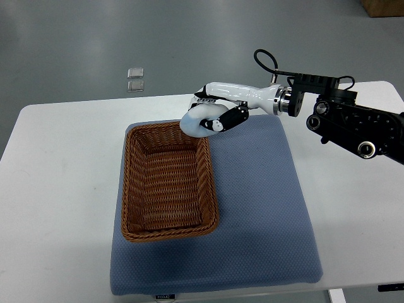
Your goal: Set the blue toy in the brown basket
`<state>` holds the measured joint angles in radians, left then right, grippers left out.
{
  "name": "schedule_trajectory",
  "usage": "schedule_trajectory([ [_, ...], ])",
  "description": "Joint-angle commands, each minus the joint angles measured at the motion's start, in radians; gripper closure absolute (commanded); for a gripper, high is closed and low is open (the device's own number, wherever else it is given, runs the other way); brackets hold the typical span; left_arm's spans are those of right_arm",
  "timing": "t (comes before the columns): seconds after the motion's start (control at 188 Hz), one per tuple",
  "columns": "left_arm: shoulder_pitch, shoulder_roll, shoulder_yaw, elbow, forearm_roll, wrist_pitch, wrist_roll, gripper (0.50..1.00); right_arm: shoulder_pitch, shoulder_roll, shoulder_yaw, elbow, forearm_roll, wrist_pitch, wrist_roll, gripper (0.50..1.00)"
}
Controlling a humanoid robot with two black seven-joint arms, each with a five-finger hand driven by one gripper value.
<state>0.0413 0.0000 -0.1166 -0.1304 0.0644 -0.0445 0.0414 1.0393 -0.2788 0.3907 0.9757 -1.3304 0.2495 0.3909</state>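
While my right hand [211,120] is curled tight around the blue toy [196,121], it hovers right over the far right corner of the brown basket [169,186]. If I let go now, I reckon the toy could catch the rim and roll out onto the blue mat [265,189].

My right hand [214,113]: glossy white shell over palm and wrist, black finger segments, a round white cap at one knuckle joint. Silver metal ring where the wrist meets my forearm [353,123]. Forearm is matte black, blocky, with several round bolt recesses showing pale centres. A black cable [268,63] loops up off the wrist bracket.
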Motion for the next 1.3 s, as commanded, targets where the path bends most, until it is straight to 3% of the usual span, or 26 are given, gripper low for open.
schedule_trajectory([
  [0.0,0.000,0.000,0.000,0.000,0.000,0.000,0.000,0.500,-0.002,0.066,-0.007,0.000,-0.003,0.001,0.006,1.000],
  [0.308,0.000,0.000,0.000,0.000,0.000,0.000,0.000,0.500,-0.011,0.161,-0.113,-0.017,-0.018,-0.003,0.002,1.000],
  [0.706,0.000,0.000,0.000,0.000,0.000,0.000,0.000,0.500,-0.059,0.184,-0.110,-0.055,-0.016,-0.018,-0.030,1.000],
  [0.716,0.000,0.000,0.000,0.000,0.000,0.000,0.000,0.500,-0.059,0.185,-0.107,-0.057,-0.012,-0.018,-0.033,0.985],
  [0.743,0.000,0.000,0.000,0.000,0.000,0.000,0.000,0.500,-0.061,0.188,-0.099,-0.058,-0.006,-0.018,-0.043,0.881],
  [0.796,0.000,0.000,0.000,0.000,0.000,0.000,0.000,0.500,-0.067,0.191,-0.099,-0.058,-0.003,-0.029,-0.050,0.730],
  [0.854,0.000,0.000,0.000,0.000,0.000,0.000,0.000,0.500,-0.068,0.194,-0.099,-0.058,-0.003,-0.045,-0.050,0.648],
  [0.95,0.000,0.000,0.000,0.000,0.000,0.000,0.000,0.500,-0.067,0.188,-0.093,-0.068,-0.001,-0.056,-0.050,0.609],
  [1.294,0.000,0.000,0.000,0.000,0.000,0.000,0.000,0.500,-0.073,0.086,0.014,-0.086,0.281,-0.023,-0.079,0.607],
])
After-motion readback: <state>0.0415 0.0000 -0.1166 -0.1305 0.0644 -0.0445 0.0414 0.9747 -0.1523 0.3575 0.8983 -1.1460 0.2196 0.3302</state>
